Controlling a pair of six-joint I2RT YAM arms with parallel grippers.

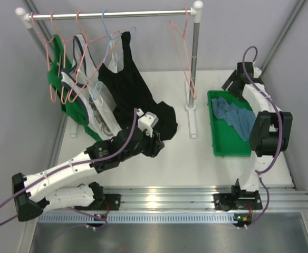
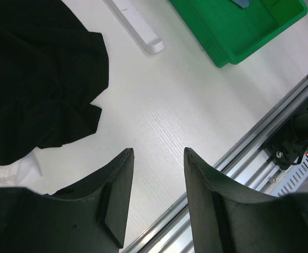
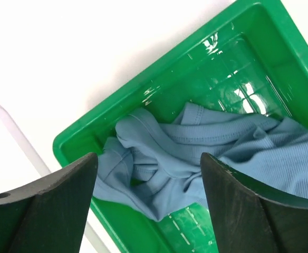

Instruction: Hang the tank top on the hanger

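Observation:
The dusty blue tank top (image 1: 237, 118) lies crumpled in a green bin (image 1: 225, 146) on the right of the table. My right gripper (image 1: 232, 95) hangs over that bin. In the right wrist view its fingers stand wide apart (image 3: 148, 155) above the bunched fabric (image 3: 196, 147), and nothing is pinched between them. An empty pink wire hanger (image 1: 179, 52) hangs at the right end of the rail. My left gripper (image 1: 155, 147) is raised over the table's middle, open and empty (image 2: 158, 149), beside the hem of a black top (image 2: 38, 79).
A white rail (image 1: 112, 15) at the back carries a green top (image 1: 56, 79), a white top (image 1: 83, 79) and the black top (image 1: 127, 84) on hangers. The rack's post and foot (image 1: 192, 105) stand just left of the bin. An aluminium rail (image 1: 196, 197) runs along the near edge.

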